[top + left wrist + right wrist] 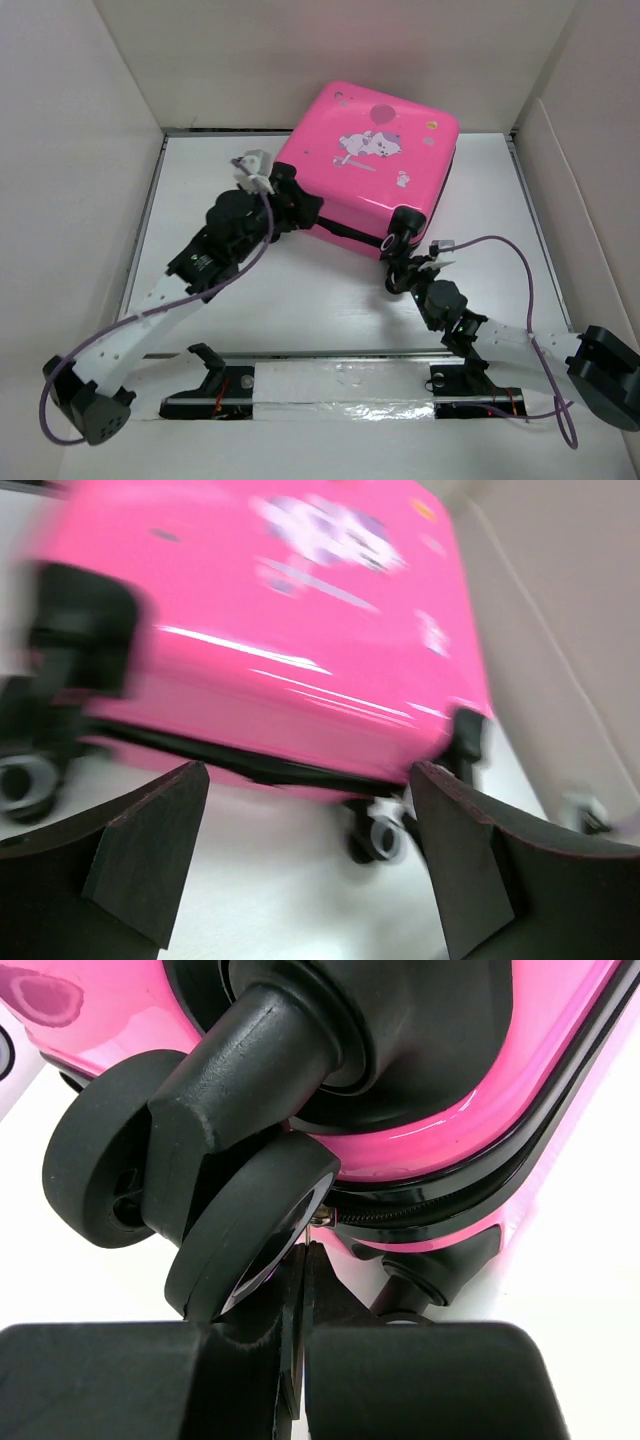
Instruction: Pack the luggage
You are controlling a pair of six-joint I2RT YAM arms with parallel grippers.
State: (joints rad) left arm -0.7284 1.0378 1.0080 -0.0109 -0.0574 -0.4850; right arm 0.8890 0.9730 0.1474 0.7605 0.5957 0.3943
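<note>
White table [300, 300], white walls all round. Far and a bit right of centre: the luggage [372, 160], closed, lying flat, glossy hot pink with a cartoon animal print, black trim and wheels [250, 1230]. Left gripper [310, 772] at its near-left edge, fingers spread wide. Right gripper [303, 1285] by the near-right wheel, fingers pressed together just under the zip [400, 1210]. Can't tell if pinching anything.
</note>
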